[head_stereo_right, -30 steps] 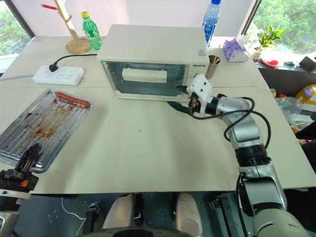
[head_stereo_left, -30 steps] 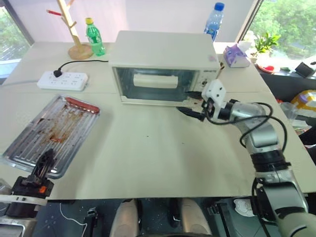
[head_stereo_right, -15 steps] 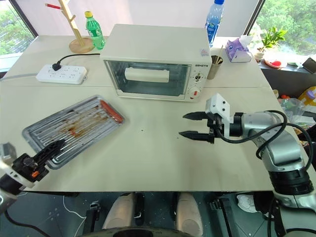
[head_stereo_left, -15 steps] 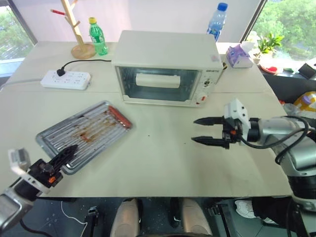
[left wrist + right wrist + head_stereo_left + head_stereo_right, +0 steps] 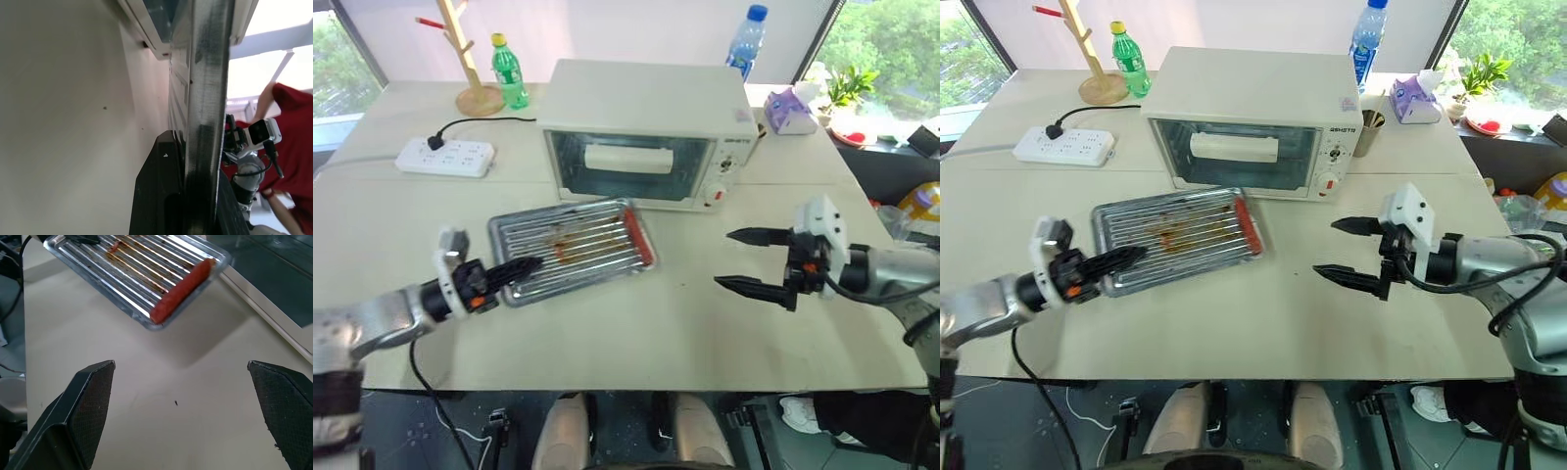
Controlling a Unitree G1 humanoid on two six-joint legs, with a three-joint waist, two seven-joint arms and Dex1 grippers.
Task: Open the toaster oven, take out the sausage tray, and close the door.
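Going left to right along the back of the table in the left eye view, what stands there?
Wooden rack → green bottle → toaster oven → blue water bottle → tissue box → potted plant.

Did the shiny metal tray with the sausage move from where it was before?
Yes. The silvery ridged metal tray with one sausage, gripped at its edge by the left gripper, swung from the table's left side to just in front of the white toaster oven.
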